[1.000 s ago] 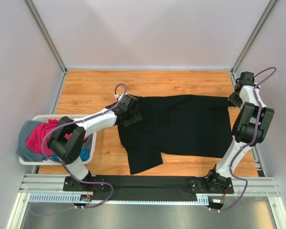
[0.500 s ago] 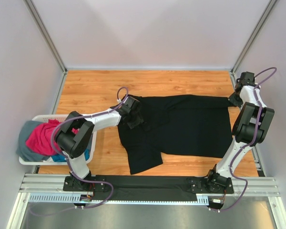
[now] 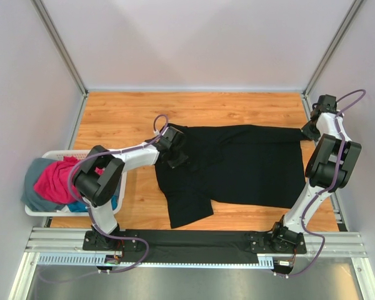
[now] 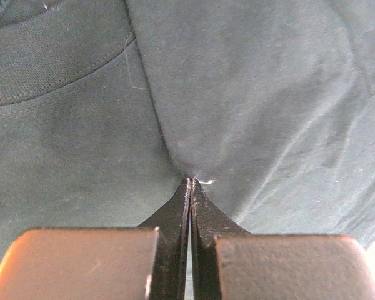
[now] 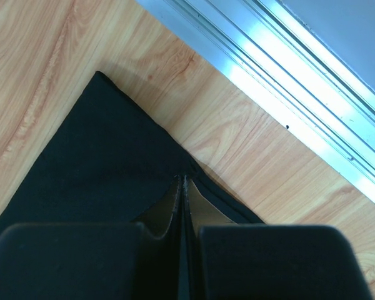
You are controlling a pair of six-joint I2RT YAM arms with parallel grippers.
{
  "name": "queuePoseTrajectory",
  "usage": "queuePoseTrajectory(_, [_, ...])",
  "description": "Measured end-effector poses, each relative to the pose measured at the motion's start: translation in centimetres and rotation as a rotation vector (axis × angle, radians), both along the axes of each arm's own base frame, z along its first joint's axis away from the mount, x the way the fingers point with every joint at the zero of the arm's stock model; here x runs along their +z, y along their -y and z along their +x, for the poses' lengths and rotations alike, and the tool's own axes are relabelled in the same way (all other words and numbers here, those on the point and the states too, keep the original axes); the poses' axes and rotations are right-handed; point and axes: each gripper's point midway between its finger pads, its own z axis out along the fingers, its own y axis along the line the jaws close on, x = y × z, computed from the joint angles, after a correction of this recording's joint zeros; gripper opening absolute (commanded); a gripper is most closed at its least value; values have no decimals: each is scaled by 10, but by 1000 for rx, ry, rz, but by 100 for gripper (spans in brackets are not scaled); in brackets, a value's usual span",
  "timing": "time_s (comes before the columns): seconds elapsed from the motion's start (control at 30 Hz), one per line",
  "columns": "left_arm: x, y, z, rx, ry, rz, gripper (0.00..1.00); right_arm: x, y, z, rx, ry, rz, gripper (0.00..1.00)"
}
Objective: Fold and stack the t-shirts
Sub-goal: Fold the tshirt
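The black t-shirt (image 3: 244, 165) lies spread mid-table (image 3: 119, 112), long axis left to right. The left gripper (image 4: 189, 187) pinches cloth beside the collar (image 4: 50, 69) — the right gripper (image 5: 182, 184) is clamped on the hem corner near the table's far-right corner.

Robot lab test cell, seen from above.
Plain white panels (image 3: 194, 44) on aluminium posts (image 3: 59, 47) box in a wood-grain table (image 3: 125, 115). A cabled left arm (image 3: 131, 155) and right arm (image 3: 328, 164) are bolted to a metal rail (image 3: 337, 240) at its near edge. A white basket (image 3: 55, 154) sits at the left.
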Motion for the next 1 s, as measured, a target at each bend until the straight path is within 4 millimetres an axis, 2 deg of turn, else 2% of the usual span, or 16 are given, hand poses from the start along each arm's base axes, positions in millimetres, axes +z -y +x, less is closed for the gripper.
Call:
queuePoseTrajectory(0.17, [21, -3, 3, 13, 52, -15, 0, 0, 0, 0, 1, 0, 2, 1])
queuePoseTrajectory(0.4, [74, -15, 4, 47, 178, -56, 0, -1, -1, -1, 1, -5, 4, 0])
queuePoseTrajectory(0.5, [89, -20, 5, 62, 216, -66, 0, -1, -1, -1, 1, -6, 4, 0])
queuePoseTrajectory(0.57, [91, -25, 3, 69, 223, -62, 0, -1, -1, -2, 1, -8, 5, 1])
queuePoseTrajectory(0.77, [76, -36, -5, 80, 182, -29, 0, -2, -2, -5, 2, -22, 10, 0])
queuePoseTrajectory(1.0, [62, -43, 0, 99, 152, -7, 0, -6, -4, -11, 11, -47, 13, 1])
